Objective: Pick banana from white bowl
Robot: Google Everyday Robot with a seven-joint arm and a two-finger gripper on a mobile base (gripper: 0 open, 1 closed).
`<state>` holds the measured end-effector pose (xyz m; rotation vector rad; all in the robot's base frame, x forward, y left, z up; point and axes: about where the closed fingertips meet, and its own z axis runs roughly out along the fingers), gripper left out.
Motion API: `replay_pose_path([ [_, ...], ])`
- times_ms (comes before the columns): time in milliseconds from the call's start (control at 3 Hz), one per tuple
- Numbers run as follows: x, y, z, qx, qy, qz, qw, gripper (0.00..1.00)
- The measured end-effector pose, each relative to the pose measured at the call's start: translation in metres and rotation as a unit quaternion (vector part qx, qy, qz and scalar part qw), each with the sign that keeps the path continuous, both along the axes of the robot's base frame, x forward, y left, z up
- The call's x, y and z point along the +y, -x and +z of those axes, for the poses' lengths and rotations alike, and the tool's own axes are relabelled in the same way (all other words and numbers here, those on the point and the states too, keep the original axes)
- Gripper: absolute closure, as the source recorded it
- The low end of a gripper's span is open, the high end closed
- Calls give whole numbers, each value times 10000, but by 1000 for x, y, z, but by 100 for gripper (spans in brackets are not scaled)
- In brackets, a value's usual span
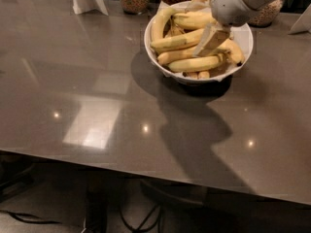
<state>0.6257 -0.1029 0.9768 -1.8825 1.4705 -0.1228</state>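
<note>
Bananas [194, 63], yellow and curved, all sit piled in the deep round white bowl [148, 45] on my dark grey counter [97, 106]. My pale gripper [210, 43] dips into the pile, but I can't tell if it's open or closed. Nothing's lifted yet, so I reckon the grab and the lift are both left to do.

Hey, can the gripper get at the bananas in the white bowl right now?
Probably yes: the gripper hangs right over the bowl, down among the bananas piled in it, and nothing covers them.
</note>
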Motion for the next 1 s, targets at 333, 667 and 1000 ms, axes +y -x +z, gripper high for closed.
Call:
replay_pose_path([
  [333, 7, -19, -11, -2, 88, 99, 9999, 50],
  [667, 13, -34, -21, -79, 198, 210, 9996, 49],
  [1000, 17, -43, -28, -111, 283, 282, 9991, 42],
])
